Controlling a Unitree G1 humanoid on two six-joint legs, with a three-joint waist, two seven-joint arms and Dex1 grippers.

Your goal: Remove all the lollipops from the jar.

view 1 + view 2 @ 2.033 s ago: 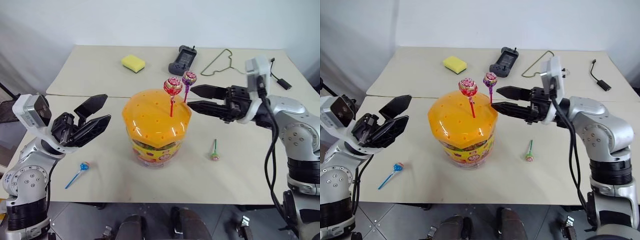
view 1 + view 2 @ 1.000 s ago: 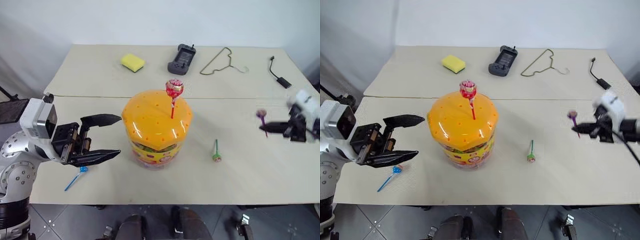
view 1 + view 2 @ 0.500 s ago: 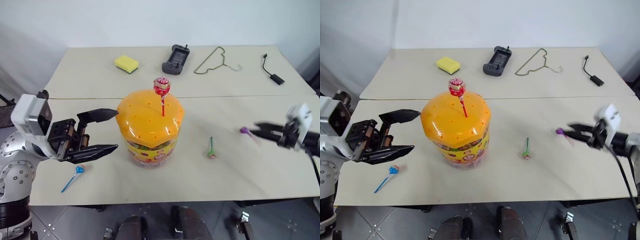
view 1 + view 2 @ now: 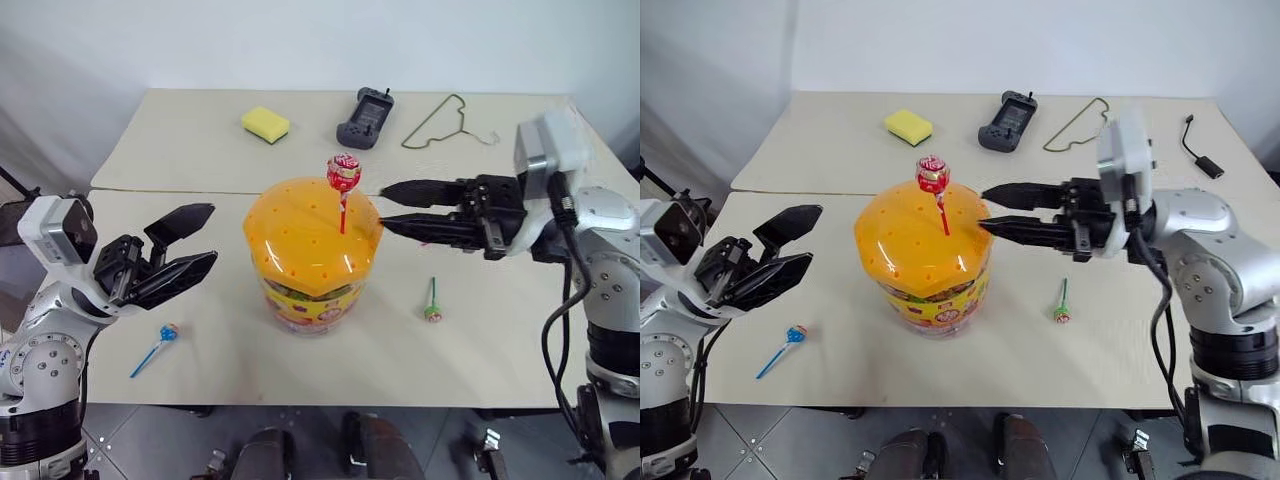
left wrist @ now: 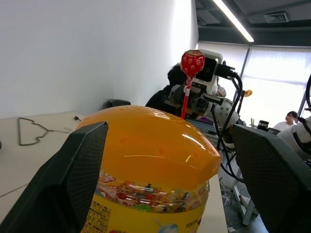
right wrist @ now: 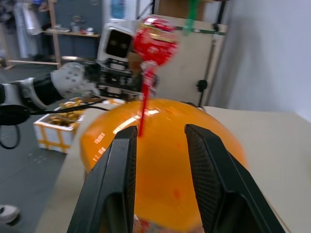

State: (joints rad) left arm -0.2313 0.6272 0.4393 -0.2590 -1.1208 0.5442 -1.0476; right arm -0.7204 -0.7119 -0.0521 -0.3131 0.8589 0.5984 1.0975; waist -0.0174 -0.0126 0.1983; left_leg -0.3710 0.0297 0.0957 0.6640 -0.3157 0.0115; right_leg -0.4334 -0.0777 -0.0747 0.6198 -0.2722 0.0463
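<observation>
The jar (image 4: 312, 262), a clear tub with a domed orange lid, stands mid-table. One red lollipop (image 4: 344, 172) sticks upright out of its lid. My right gripper (image 4: 384, 208) is open and level at the lid's right side, its fingertips just right of the red stick and holding nothing. In the right wrist view the red lollipop (image 6: 154, 41) rises ahead between the two fingers. My left gripper (image 4: 209, 235) is open to the left of the jar, apart from it. A blue lollipop (image 4: 167, 332) and a green lollipop (image 4: 432, 312) lie on the table.
At the back of the table lie a yellow sponge (image 4: 265, 124), a black game controller (image 4: 363, 118) and a wire hanger (image 4: 450, 120). A small black cable plug (image 4: 1202, 160) rests at the far right. A seam runs across the table behind the jar.
My right gripper let go of the purple lollipop out at the right, then swung back left and up to the jar's lid. The left gripper has barely shifted.
</observation>
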